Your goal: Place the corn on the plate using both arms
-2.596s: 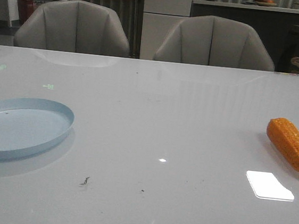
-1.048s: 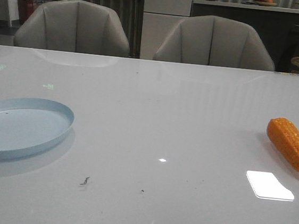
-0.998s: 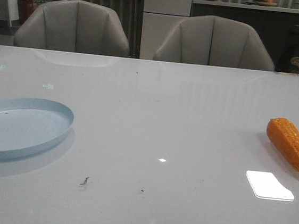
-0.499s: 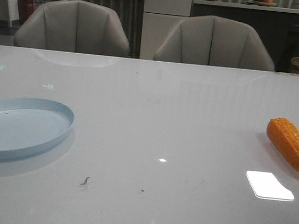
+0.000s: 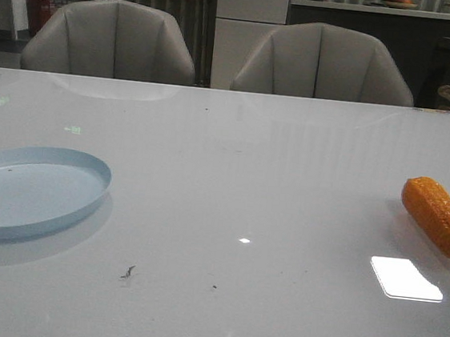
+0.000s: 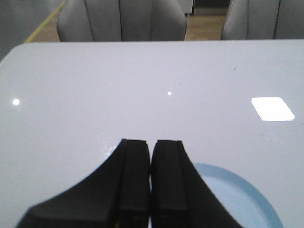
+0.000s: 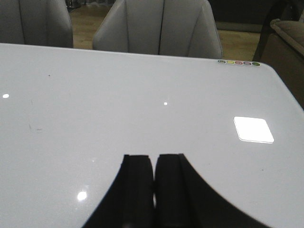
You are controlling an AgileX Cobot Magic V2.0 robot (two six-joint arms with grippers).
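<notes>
The orange corn point(image 5: 439, 217) lies on the white table at the far right of the front view, its thick end pointing away. The pale blue plate point(image 5: 56, 163) sits empty at the left edge. Neither gripper shows in the front view. In the left wrist view my left gripper point(image 6: 150, 142) is shut and empty, above the table with part of the plate point(image 6: 247, 199) beside its fingers. In the right wrist view my right gripper point(image 7: 153, 157) is shut and empty over bare table; the corn is out of that view.
Two grey chairs point(image 5: 114, 40) point(image 5: 325, 62) stand behind the table's far edge. A bright light reflection point(image 5: 405, 278) lies on the table just in front of the corn. Small dark specks point(image 5: 127, 272) mark the table near the front.
</notes>
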